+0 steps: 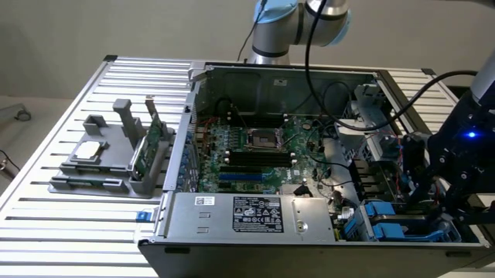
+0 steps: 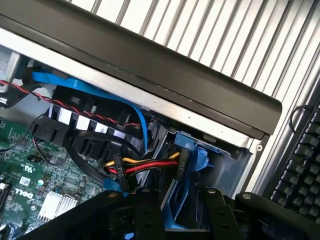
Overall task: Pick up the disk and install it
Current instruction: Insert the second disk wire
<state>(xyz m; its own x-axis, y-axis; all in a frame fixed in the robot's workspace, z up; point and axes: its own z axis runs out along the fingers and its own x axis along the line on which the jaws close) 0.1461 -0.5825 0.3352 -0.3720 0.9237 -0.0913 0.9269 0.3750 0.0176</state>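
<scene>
The claw (image 2: 180, 210) is lowered into the open computer case (image 1: 255, 87) at its near corner, on the exterior view's right. The disk (image 2: 196, 165) (only its blue frame can be made out) sits in the drive bay there, straddled by the claw. Whether it is gripped cannot be told. Coloured cables (image 2: 145, 167) lie just beside it.

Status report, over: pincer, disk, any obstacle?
Pincer at the drive bay. Disk with blue bracket in the bay, right at the pincer; held or not, unclear. Power cables close beside.
</scene>
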